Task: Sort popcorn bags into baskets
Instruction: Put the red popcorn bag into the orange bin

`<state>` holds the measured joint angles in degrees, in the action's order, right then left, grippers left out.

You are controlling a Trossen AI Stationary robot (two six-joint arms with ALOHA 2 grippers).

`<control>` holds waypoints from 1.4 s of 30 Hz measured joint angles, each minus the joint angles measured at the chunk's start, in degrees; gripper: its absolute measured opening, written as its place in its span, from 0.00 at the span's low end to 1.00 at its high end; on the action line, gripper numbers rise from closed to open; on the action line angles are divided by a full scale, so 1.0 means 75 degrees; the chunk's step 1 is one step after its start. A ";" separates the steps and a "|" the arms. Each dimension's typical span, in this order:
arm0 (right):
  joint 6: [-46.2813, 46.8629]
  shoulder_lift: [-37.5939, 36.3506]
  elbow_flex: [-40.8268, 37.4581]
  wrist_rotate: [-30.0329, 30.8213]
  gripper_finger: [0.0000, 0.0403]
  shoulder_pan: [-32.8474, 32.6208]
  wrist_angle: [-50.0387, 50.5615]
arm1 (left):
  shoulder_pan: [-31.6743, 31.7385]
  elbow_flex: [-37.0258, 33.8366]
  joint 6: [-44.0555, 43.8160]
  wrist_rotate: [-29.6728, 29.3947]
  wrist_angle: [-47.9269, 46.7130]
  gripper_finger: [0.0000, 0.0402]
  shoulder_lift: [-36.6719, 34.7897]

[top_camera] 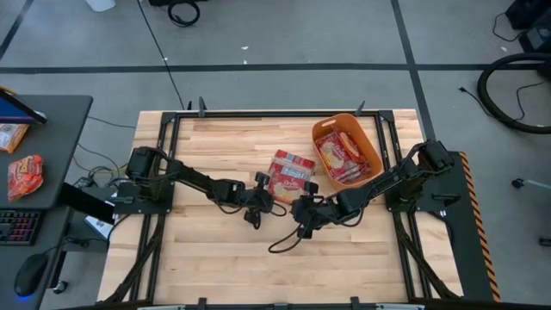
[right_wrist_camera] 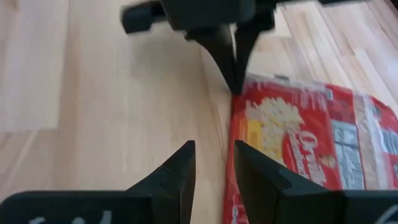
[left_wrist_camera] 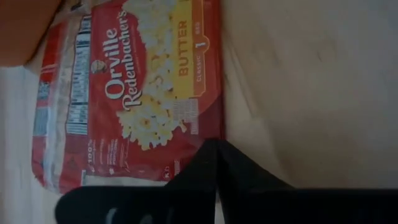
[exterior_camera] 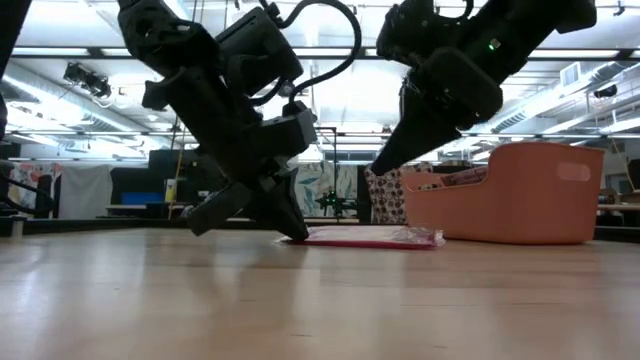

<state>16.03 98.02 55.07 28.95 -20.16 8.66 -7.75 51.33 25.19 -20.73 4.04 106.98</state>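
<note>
Two red popcorn bags point(top_camera: 290, 175) lie flat on the table, side by side or overlapping; one shows its label point(left_wrist_camera: 149, 81), the other a white-and-blue back point(left_wrist_camera: 62, 106). The orange basket point(top_camera: 370, 142) stands to their right at the far side and holds several more bags point(top_camera: 337, 155). My left gripper point(top_camera: 269, 200) is shut, its tips down at the label-up bag's near-left corner. My right gripper point(right_wrist_camera: 214, 158) is open, raised above the table point(exterior_camera: 385, 165) over the same bag's near edge, pointing toward the left gripper. My left gripper sets its shut fingertips point(left_wrist_camera: 214, 146) against the edge of the label-up bag point(left_wrist_camera: 208, 127) near a corner. It comes slanting down from the table's left, with the tips at table level point(exterior_camera: 295, 235). The bag lies flat on the wood.
A black cable loop point(top_camera: 280, 245) hangs above the table near the right gripper. A side desk to the left carries an orange-red snack pouch point(top_camera: 24, 175), a keyboard and a mouse. Bare wood spreads across the near half of the table point(top_camera: 215, 267).
</note>
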 joint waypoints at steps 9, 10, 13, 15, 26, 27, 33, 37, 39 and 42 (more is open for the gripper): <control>0.0628 -0.0003 0.0000 0.0038 0.30 -0.0017 0.0446 | -0.0423 0.0020 -0.0043 -0.0711 -0.0206 0.22 -0.0014; 0.0638 -0.0001 0.0000 0.0015 0.30 -0.0015 0.0447 | -0.0478 0.0023 -0.0064 -0.0745 -0.0268 0.26 -0.0015; 0.0638 -0.0003 0.0000 0.0012 0.30 -0.0015 0.0444 | -0.0617 0.0033 -0.0044 -0.1094 -0.0451 0.35 -0.0020; 0.0638 -0.0003 0.0000 0.0012 0.30 -0.0016 0.0440 | -0.0650 0.0033 0.0007 -0.1484 -0.0584 0.39 -0.0020; 0.0615 -0.0003 0.0000 0.0013 0.30 -0.0015 0.0180 | -0.0268 0.0169 -0.0469 -0.0974 -0.1073 0.28 -0.0047; 0.0587 -0.0003 0.0000 0.0012 0.30 -0.0015 0.0154 | -0.0245 0.0196 -0.0444 -0.0966 -0.1128 0.27 -0.0047; 0.0443 -0.0006 0.0000 0.0012 0.30 -0.0015 0.0045 | -0.0090 0.0237 0.0274 -0.0984 -0.1181 0.22 -0.0006; 0.0429 -0.0006 0.0000 -0.0035 0.30 -0.0017 0.0048 | 0.0125 0.0247 0.0299 -0.0714 -0.1219 0.18 -0.0006; 0.0412 -0.0006 0.0000 -0.0078 0.30 -0.0017 0.0048 | 0.0180 0.0248 0.0297 -0.0674 -0.1225 0.13 -0.0006; 0.0303 -0.0006 0.0000 -0.0125 0.30 -0.0017 0.0047 | 0.0195 0.0243 0.0288 -0.0664 -0.1250 0.03 -0.0003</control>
<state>18.31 97.97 55.07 28.01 -20.29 9.01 -6.29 53.15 27.35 -25.72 -5.33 106.96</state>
